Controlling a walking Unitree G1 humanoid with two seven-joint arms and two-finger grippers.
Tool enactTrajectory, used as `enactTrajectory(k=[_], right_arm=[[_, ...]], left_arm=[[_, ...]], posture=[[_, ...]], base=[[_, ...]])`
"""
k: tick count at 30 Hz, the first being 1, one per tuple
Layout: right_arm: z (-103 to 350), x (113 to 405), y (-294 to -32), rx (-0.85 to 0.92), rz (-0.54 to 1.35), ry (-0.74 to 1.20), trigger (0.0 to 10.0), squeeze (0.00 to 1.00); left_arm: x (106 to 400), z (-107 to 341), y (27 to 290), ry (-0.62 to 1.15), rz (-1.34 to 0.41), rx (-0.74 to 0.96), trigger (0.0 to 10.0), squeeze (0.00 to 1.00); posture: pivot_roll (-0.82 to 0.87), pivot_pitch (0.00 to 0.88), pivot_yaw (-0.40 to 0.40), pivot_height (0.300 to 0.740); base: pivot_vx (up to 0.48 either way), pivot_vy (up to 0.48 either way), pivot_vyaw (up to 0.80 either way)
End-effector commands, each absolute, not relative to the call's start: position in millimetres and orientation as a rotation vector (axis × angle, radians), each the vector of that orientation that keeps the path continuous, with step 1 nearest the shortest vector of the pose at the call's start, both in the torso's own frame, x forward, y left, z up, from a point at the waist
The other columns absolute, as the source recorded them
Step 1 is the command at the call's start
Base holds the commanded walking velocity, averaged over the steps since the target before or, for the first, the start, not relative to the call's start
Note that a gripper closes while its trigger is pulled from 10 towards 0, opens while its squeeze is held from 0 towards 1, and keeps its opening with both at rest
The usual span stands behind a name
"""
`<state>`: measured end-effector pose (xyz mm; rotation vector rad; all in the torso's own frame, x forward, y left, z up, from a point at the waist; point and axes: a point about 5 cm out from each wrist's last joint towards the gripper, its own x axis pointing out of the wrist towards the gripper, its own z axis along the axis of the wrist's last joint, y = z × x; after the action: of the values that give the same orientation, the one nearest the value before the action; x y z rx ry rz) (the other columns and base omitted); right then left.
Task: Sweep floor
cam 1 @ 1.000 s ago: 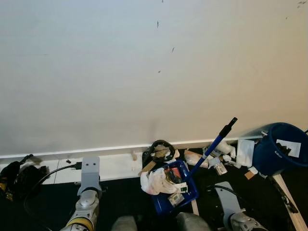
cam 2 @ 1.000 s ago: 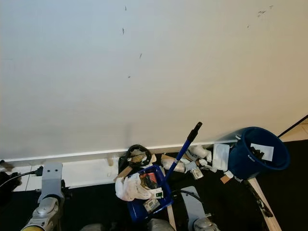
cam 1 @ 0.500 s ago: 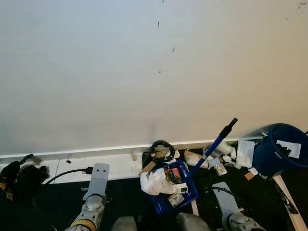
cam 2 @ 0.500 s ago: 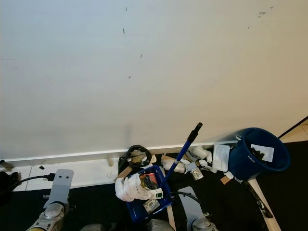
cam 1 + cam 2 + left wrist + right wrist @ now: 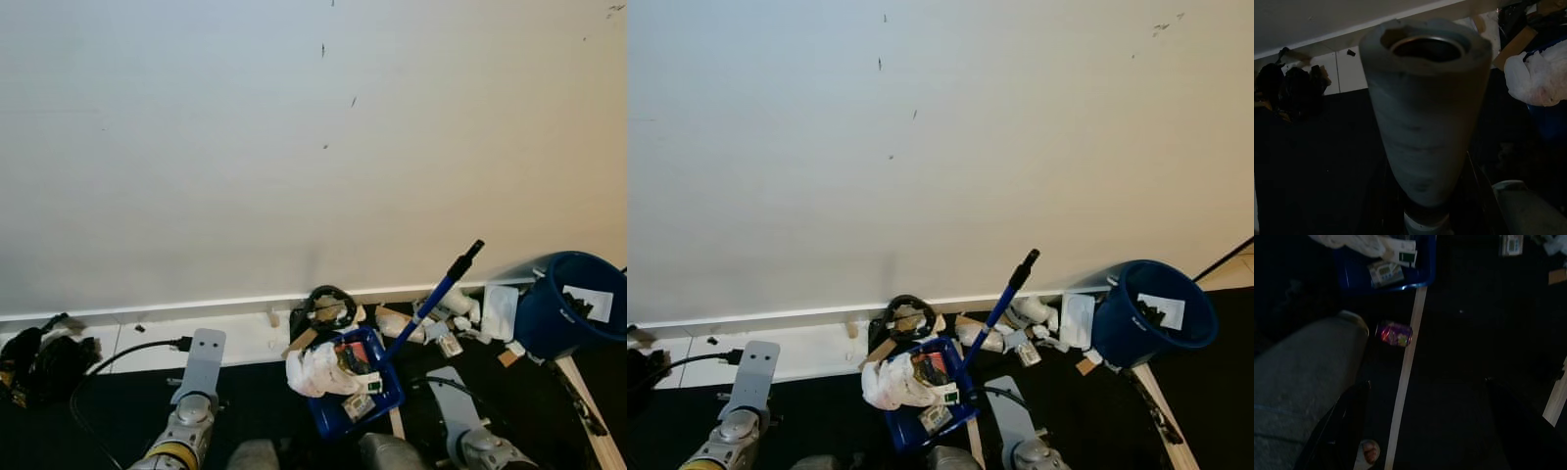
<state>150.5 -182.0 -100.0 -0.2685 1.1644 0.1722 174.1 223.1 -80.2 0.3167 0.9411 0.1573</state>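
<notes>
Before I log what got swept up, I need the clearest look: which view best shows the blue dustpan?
The left eye view: the blue dustpan shows whole, piled with trash, its handle tilted toward the wall. The right eye view matches. The right wrist view catches its dim front edge; the left wrist view barely a dark blue sliver.

— What sort of place is the robot standing in?
— A room in a home, by a plain wall (image 5: 313,147) with a white skirting (image 5: 235,338) running along a dark floor (image 5: 108,411).
— And what is lying about?
— Household rubbish (image 5: 318,370) is spilling from a dustpan (image 5: 377,397) beside a bucket (image 5: 554,313).
</notes>
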Motion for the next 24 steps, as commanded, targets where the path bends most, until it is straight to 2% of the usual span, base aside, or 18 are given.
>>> enactTrajectory(k=[1,17,24], right_arm=[[-100,151,-182,-0.264,0.163,1.164,10.0,0.00],[-102,146,-179,-0.249,0.140,1.169,10.0,0.00],[-104,140,-181,-0.252,0.138,1.180,10.0,0.00]], left_arm=[[158,-86,233,1.019,0.141,0.400,10.0,0.00],[156,-87,233,1.036,0.106,0.429,10.0,0.00],[162,-84,238,1.017,0.137,0.419,10.0,0.00]], posture=[[0.18,0.000,-0.067,0.740],[0.17,0.000,-0.031,0.740],[0.18,0.000,-0.038,0.740]], base=[[0.000,0.000,0.00],[0.000,0.000,0.00],[0.000,0.000,0.00]])
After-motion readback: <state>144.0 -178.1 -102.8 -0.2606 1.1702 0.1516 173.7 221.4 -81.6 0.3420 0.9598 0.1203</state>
